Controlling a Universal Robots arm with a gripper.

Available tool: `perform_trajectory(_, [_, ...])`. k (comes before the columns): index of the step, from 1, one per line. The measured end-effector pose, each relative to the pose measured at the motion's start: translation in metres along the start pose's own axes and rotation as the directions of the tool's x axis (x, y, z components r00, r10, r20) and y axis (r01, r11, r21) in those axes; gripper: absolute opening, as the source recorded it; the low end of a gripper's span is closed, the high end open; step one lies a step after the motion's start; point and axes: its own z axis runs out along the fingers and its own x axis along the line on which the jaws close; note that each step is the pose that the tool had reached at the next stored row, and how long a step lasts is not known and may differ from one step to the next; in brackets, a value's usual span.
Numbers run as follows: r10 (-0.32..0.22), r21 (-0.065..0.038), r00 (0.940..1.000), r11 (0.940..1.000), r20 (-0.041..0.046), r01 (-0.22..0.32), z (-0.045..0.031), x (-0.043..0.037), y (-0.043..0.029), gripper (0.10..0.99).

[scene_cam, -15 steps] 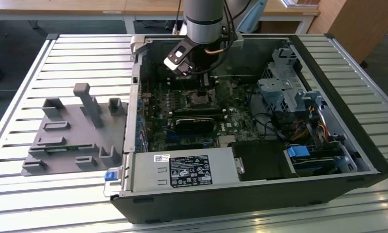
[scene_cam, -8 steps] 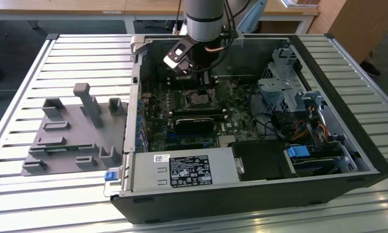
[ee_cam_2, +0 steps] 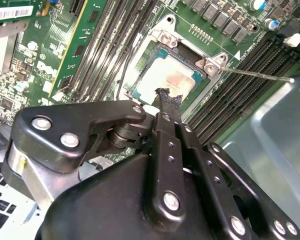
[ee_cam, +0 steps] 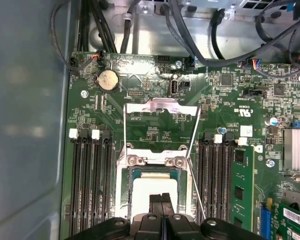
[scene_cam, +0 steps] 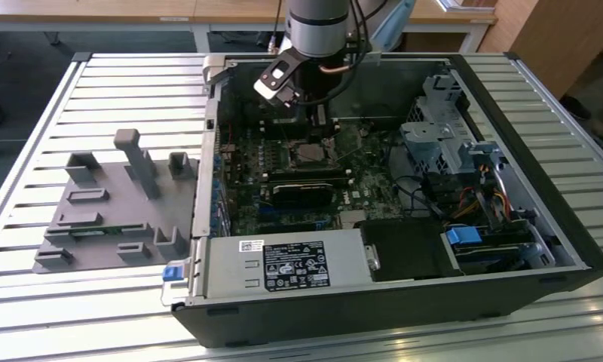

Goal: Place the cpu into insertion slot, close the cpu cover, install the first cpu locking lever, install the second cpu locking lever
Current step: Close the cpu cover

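The cpu [ee_cam: 152, 186] lies flat in the insertion slot [ee_cam: 124, 192] on the green board, its pale metal face up; it is also seen in the second wrist view [ee_cam_2: 167, 80]. The cpu cover [ee_cam: 160, 106] stands swung open on its hinge beyond the socket. A thin locking lever [ee_cam: 196, 192] sticks out unlatched along one side of the socket, also visible as a rod [ee_cam_2: 260, 75]. My gripper [ee_cam: 161, 200] hangs just over the cpu's near edge, fingers shut together with nothing visible between them. In the exterior view the gripper [scene_cam: 319, 124] is above the socket [scene_cam: 310, 155].
Black memory slots flank the socket on both sides, one holding a green module [ee_cam: 241, 185]. A coin battery [ee_cam: 108, 80] and cables lie beyond the cover. The case wall [ee_cam: 25, 125] is close by. Inside the case is a power supply [scene_cam: 281, 264] and outside it a grey fixture [scene_cam: 115, 204].
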Motion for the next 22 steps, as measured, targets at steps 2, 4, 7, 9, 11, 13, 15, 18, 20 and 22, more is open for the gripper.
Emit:
perform_trajectory(2, [0.000, 0.000, 1.0000, 1.0000, -0.0002, 0.000, -0.0003, 0.0000, 0.0001, 0.106])
perform_trajectory(4, [0.000, 0.000, 1.0000, 1.0000, 0.0006, 0.000, -0.0004, 0.0000, 0.0001, 0.106])
perform_trajectory(7, [0.000, 0.000, 1.0000, 1.0000, 0.0010, 0.000, -0.0002, -0.0005, 0.0000, 0.106])
perform_trajectory(9, [0.000, 0.000, 1.0000, 1.0000, 0.0008, 0.000, 0.0000, -0.0017, 0.0000, 0.106])
perform_trajectory(11, [0.000, 0.000, 1.0000, 1.0000, 0.0009, 0.000, 0.0001, -0.0033, -0.0001, 0.106])
perform_trajectory(13, [0.000, 0.000, 1.0000, 1.0000, 0.0008, 0.000, 0.0002, -0.0042, -0.0001, 0.106])
perform_trajectory(15, [0.000, 0.000, 1.0000, 1.0000, 0.0009, 0.000, 0.0002, -0.0045, -0.0002, 0.106])
perform_trajectory(18, [0.000, 0.000, 1.0000, 1.0000, 0.0012, 0.000, -0.0003, -0.0047, -0.0001, 0.106])
perform_trajectory(20, [0.000, 0.000, 1.0000, 1.0000, 0.0011, 0.000, -0.0019, -0.0047, 0.0000, 0.106])
perform_trajectory(22, [0.000, 0.000, 1.0000, 1.0000, 0.0010, 0.000, -0.0049, -0.0048, 0.0001, 0.106])
